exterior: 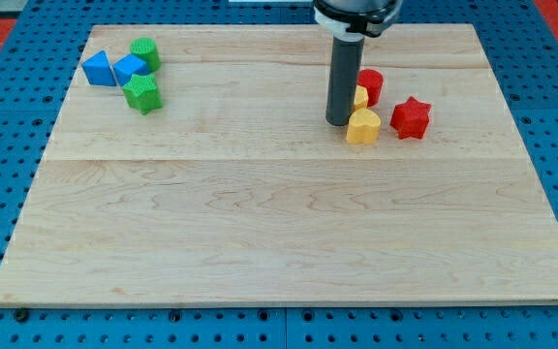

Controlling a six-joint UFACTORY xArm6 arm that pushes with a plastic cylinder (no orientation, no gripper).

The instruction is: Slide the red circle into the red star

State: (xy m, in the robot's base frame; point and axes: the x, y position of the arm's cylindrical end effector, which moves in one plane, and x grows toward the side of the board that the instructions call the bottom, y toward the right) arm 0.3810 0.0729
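The red circle lies on the wooden board at the view's upper right. The red star lies a little to its lower right, apart from it. A yellow heart lies below the red circle and left of the red star. Another yellow block is mostly hidden behind my rod, touching the red circle's lower left. My tip rests on the board just left of the yellow heart and lower left of the red circle.
At the view's upper left is a cluster: a blue triangle-like block, a blue cube, a green cylinder and a green star. The wooden board lies on a blue pegboard.
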